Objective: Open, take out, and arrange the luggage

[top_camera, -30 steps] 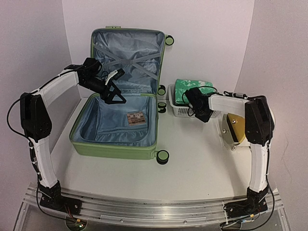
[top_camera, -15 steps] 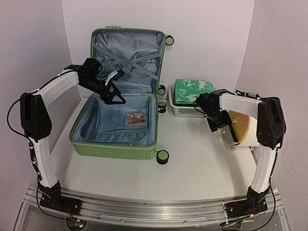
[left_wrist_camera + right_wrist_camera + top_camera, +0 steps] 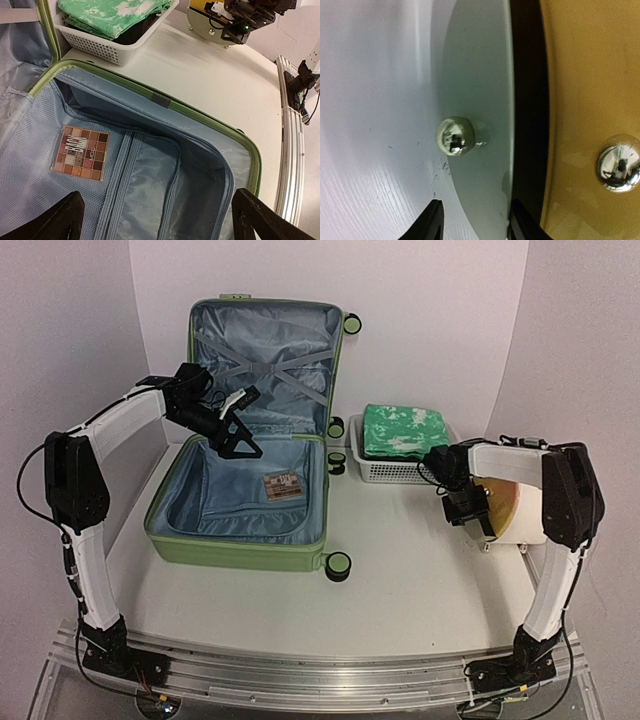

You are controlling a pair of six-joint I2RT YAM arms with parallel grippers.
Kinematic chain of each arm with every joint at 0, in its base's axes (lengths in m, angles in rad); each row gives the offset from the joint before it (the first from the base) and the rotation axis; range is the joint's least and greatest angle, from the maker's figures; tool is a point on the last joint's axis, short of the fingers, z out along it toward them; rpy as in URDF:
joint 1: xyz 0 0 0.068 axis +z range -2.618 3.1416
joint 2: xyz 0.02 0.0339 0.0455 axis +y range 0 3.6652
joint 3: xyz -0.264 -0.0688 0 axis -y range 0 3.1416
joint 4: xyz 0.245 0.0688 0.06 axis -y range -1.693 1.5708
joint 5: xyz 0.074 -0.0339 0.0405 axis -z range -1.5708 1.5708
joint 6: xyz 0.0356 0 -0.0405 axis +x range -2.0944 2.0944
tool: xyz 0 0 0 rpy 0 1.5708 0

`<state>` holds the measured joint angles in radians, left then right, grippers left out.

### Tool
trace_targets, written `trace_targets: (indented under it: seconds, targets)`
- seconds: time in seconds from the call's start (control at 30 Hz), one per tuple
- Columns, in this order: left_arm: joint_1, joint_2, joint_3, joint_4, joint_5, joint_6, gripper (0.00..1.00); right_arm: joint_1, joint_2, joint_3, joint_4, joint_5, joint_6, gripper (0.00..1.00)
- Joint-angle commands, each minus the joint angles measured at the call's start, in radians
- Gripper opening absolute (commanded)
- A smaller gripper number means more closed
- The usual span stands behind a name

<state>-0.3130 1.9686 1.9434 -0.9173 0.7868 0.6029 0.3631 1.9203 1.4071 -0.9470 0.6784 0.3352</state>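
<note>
From above, the luggage (image 3: 225,505) lies open on the left half of the desk (image 3: 400,590), its base flat and its lid upright against the back wall. The opening step looks done and the taking-out seems to be in hand. A small makeup palette (image 3: 284,485) is the only loose item visible in the base. The left fingers (image 3: 240,445) hover near the hinge line, above and just in front of it. To the right stand a white basket (image 3: 385,472) holding folded green cloth (image 3: 402,430) and a cream cylinder (image 3: 525,525) with an orange face, with the right fingers (image 3: 470,512) close against it. In the left wrist view the fingers are wide apart and hold nothing, with the palette below and to one side. The next move probably calls for shifting over it and descending. The palette is thin and lies flat on soft lining, so getting under an edge may be awkward, and the base wall stands close by. In the right wrist view the fingers are apart, straddling the rim of the cylinder's grey plate, not visibly clamped.
</note>
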Motion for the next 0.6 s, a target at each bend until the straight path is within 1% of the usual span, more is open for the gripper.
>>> trace_targets:
  seconds: [0.0,0.07,0.13,0.27,0.4,0.47,0.5,0.57]
  targets:
    - [0.005,-0.011,0.028,-0.008,0.019,0.008,1.0,0.0,-0.051,-0.009,0.166,-0.241,-0.037,0.33]
    - [0.005,-0.011,0.028,-0.008,0.019,0.01,1.0,-0.001,-0.076,-0.029,0.225,-0.317,-0.084,0.26]
    - [0.006,-0.013,0.029,-0.008,0.018,0.012,1.0,-0.001,-0.11,-0.058,0.287,-0.373,-0.127,0.23]
    - [0.006,-0.012,0.029,-0.008,0.019,0.012,1.0,0.0,-0.164,-0.114,0.351,-0.423,-0.214,0.17]
    - [0.007,-0.01,0.029,-0.005,0.019,0.015,1.0,0.004,-0.206,-0.147,0.388,-0.486,-0.316,0.16]
    - [0.006,-0.007,0.032,-0.005,0.02,0.015,1.0,0.004,-0.217,-0.155,0.4,-0.527,-0.39,0.19]
    - [0.006,-0.007,0.033,-0.003,0.019,0.015,1.0,0.005,-0.215,-0.158,0.402,-0.532,-0.408,0.21]
    - [0.006,-0.007,0.034,-0.002,0.018,0.014,1.0,0.004,-0.198,-0.154,0.398,-0.492,-0.409,0.21]
